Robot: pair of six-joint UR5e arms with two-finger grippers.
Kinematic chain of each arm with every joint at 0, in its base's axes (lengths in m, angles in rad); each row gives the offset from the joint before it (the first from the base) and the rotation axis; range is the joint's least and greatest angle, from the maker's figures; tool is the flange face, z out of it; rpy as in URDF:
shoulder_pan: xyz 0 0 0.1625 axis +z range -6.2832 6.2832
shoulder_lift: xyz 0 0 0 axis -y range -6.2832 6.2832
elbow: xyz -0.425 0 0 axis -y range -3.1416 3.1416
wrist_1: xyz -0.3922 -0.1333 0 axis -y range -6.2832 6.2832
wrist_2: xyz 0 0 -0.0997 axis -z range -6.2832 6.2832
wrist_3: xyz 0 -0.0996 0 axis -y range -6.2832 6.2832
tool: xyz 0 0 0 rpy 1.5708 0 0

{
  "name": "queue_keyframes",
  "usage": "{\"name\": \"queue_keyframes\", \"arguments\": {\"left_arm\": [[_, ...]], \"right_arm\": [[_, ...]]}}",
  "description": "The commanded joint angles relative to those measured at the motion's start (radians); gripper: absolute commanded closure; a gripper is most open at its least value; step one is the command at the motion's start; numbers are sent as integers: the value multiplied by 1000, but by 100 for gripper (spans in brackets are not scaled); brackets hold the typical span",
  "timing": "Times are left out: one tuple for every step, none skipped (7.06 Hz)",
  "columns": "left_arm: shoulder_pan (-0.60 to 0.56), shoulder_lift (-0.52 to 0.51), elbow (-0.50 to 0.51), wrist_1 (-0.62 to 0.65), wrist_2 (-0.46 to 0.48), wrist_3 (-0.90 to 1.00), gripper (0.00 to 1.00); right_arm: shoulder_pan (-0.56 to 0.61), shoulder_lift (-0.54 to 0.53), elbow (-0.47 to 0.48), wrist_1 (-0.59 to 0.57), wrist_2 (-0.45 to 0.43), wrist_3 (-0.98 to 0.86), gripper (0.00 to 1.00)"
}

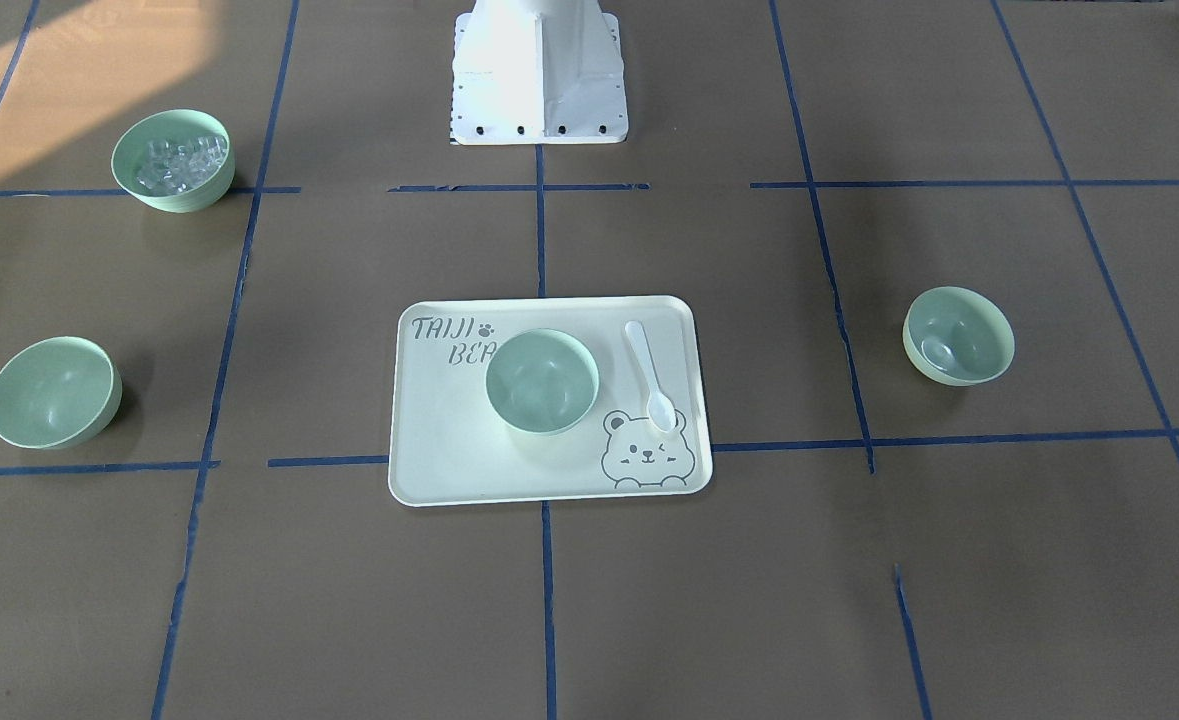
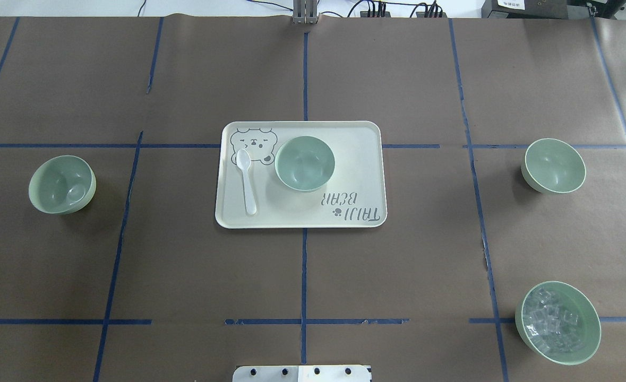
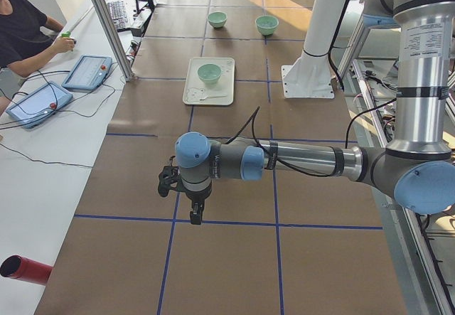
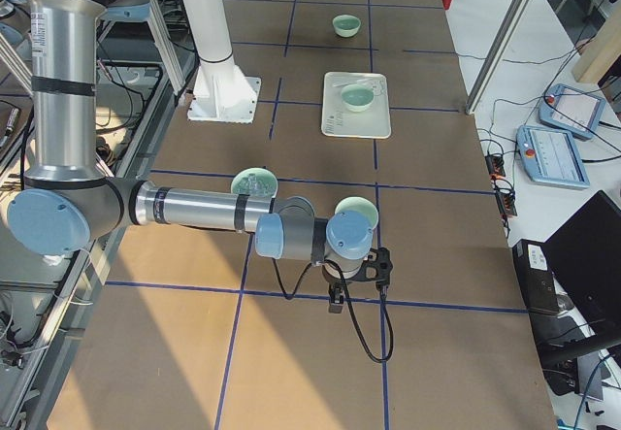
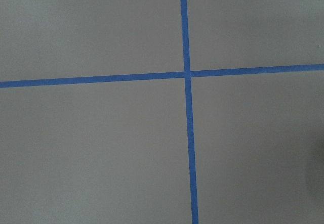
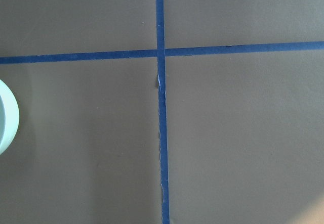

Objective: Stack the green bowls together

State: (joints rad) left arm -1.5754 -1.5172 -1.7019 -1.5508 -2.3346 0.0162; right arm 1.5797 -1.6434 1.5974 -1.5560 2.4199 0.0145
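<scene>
Mint-green and unstacked, the four bowls stand well apart on the table [image 2: 185,276].

The left hand [image 3: 195,214] hangs fingers-down over a crossing of blue tape [image 5: 186,74]. It shows only from the table's end, so it cannot be told whether its fingers are spread or pressed together. Well beyond this hand, toward the table's middle, the middle green bowl [image 2: 305,163] sits upright on a pale bear-print tray [image 2: 355,175]. A white spoon [image 2: 247,180] lies just beside the bowl. The left green bowl [image 2: 62,184] rests on the bare table on the left arm's side. How it lies to the left hand cannot be made out.

The right hand [image 4: 335,300] also points down above a tape crossing, and its state cannot be told either. The right green bowl [image 4: 355,209] stands near this hand, just behind the wrist, which covers its lower edge. Its pale rim cuts into the side of the right wrist view. Further from the hand, on the arm's far side, stands a bowl of clear cubes [image 4: 251,182]. The middle bowl on its tray is well beyond the right hand too.
</scene>
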Motion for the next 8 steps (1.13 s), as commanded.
{"name": "queue_keyframes", "arguments": {"left_arm": [[0, -1, -1, -5, 0, 1, 0], [2, -5, -4, -12, 0, 1, 0], [17, -9, -4, -55, -3, -4, 0], [29, -12, -7, -133, -21, -8, 0], [93, -12, -7, -187, -66, -19, 0], [186, -15, -13, -260, -69, -205, 0], [274, -11, -12, -455, -57, -462, 0], [358, -3, -5, -571, -7, -643, 0]], "right_arm": [[0, 5, 6, 2, -1, -1, 0], [0, 7, 6, 2, 1, 1, 0], [0, 11, 36, 5, 1, -2, 0], [-1, 11, 54, 5, 4, 4, 0], [-1, 13, 61, 5, 4, 2, 0], [-3, 17, 74, 5, 4, 2, 0], [-3, 28, 82, 5, 2, 1, 0], [-3, 39, 70, 4, 4, 2, 0]]}}
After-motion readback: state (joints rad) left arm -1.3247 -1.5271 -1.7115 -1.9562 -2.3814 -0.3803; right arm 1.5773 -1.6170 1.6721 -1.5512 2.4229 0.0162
